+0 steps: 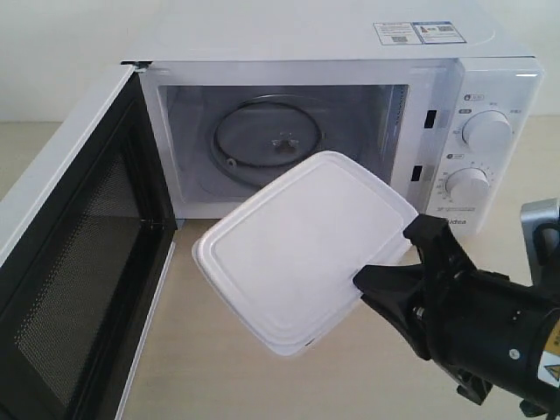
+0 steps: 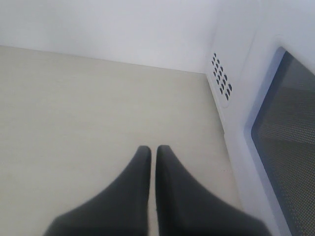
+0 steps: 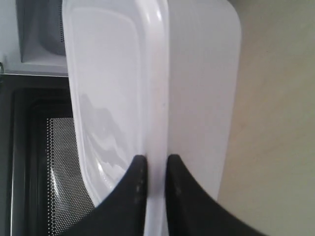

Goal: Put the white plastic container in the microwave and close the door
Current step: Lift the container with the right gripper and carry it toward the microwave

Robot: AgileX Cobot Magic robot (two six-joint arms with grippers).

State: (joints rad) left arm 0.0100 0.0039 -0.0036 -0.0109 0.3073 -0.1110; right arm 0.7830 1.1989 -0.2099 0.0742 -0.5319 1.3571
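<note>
Nearest me in the exterior view, my right gripper (image 1: 385, 255) reaches in from 4 o'clock; its black jaws are clenched on the rim of the white plastic container (image 1: 306, 249), at the box's own 4 o'clock edge; the right wrist view confirms it, one finger on the lid side and one on the body side, with the rim pinched between them. The container is tipped up with its flat lid facing the camera, in front of the oven's mouth and not inside; I cannot tell whether its low corner touches the table (image 1: 219, 376), a pale beige, faintly grained top.

At 9 o'clock the door (image 1: 70, 262) stands wide open, black mesh face inward. Beyond, at 12 o'clock, sits the microwave (image 1: 262, 39), its glass turntable (image 1: 267, 136) bare; two round dials (image 1: 487, 131) at 3 o'clock, with small lettering (image 1: 461, 225) below that I read as Midea; the stickers (image 1: 418, 33) on top are too fine to read.

My left gripper (image 2: 153, 150) shows only in its wrist view, jaws pressed together on nothing, over bare table beside the door's window and some vent holes (image 2: 221, 73); a plain white wall (image 1: 52, 52) lies behind everything.
</note>
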